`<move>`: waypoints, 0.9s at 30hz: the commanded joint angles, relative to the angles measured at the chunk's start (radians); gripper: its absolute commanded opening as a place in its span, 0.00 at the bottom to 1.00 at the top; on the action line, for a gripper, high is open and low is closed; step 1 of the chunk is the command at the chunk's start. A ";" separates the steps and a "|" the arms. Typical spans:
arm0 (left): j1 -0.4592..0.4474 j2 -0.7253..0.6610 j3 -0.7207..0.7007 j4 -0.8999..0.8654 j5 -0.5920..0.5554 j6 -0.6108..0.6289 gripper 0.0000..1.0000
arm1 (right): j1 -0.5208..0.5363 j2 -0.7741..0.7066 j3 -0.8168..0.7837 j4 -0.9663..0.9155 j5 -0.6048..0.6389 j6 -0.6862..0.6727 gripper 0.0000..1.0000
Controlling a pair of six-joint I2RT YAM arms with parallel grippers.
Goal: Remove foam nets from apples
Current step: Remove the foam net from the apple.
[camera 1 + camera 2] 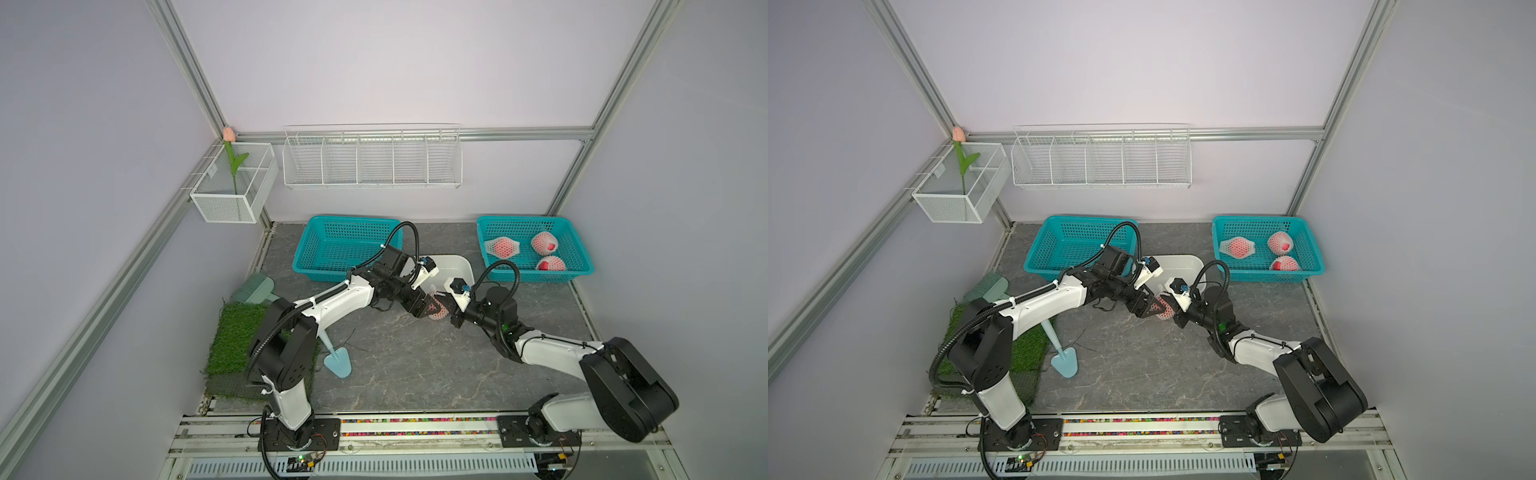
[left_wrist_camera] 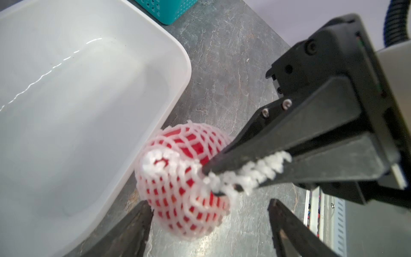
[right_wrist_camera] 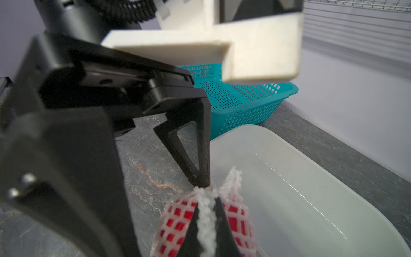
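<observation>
Desk [image 2: 222, 66] centre: right claw [image 2: 214, 181] pinching bunched end of foam net [image 2: 255, 171] — likely anchoring sleeve so apple [image 2: 184, 146] can be drawn out. Left claw [image 2: 209, 210] spread, straddling apple. Just beyond: white tub [image 2: 186, 66], empty. Far: empty teal basket [image 1: 307, 270]; second teal basket [image 1: 573, 275] — three netted apples [image 1: 544, 243].
</observation>
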 commanded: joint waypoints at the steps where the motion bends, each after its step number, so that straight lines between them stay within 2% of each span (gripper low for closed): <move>1: -0.005 0.046 0.042 -0.009 0.047 0.068 0.82 | -0.007 -0.012 0.023 -0.015 -0.049 0.012 0.06; 5: -0.009 0.057 0.034 0.025 0.059 0.077 0.76 | -0.006 0.002 0.032 -0.016 -0.063 0.025 0.06; 10: -0.017 0.056 0.025 0.021 0.067 0.106 0.62 | -0.007 0.011 0.028 -0.021 -0.063 0.030 0.06; 15: -0.018 0.034 0.001 0.080 0.089 0.087 0.56 | -0.009 0.029 0.022 -0.015 -0.065 0.038 0.06; 20: -0.018 0.032 -0.003 0.113 0.094 0.068 0.41 | -0.009 0.051 0.013 0.005 -0.051 0.051 0.07; 23: -0.018 0.037 -0.006 0.118 0.093 0.068 0.32 | -0.013 0.061 0.020 -0.004 -0.045 0.071 0.16; 27: -0.018 0.041 -0.006 0.119 0.092 0.067 0.26 | -0.024 0.067 0.023 -0.010 -0.048 0.099 0.28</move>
